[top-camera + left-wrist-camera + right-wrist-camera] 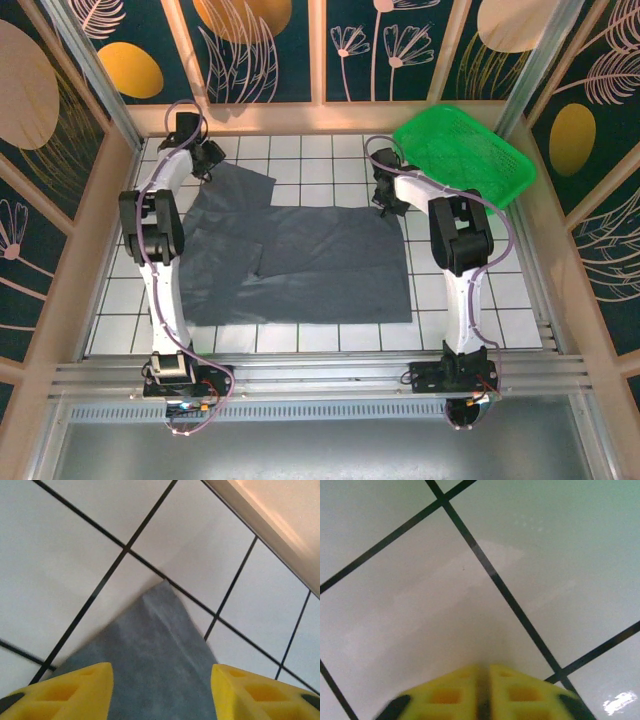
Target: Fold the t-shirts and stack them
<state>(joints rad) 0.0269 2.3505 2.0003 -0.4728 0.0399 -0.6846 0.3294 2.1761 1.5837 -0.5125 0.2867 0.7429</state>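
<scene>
Left claw (161,680) stands partly open, its yellow fingers (75,690) spread either side of a pointed corner of the dark grey t-shirt (150,640). The shirt lies flat on the white-tiled table (60,555) and tapers away ahead of the claw. Right claw (485,672) has its fingers pressed together above bare tile. In the top view the t-shirt spreads between both claws, and a green mesh basket (465,150) sits just beyond the right one.

we see a robot lab cell. two arms (160,250) are bolted to an aluminium rail (320,375) at a white tiled table (505,300), walled by printed panels (250,50).
</scene>
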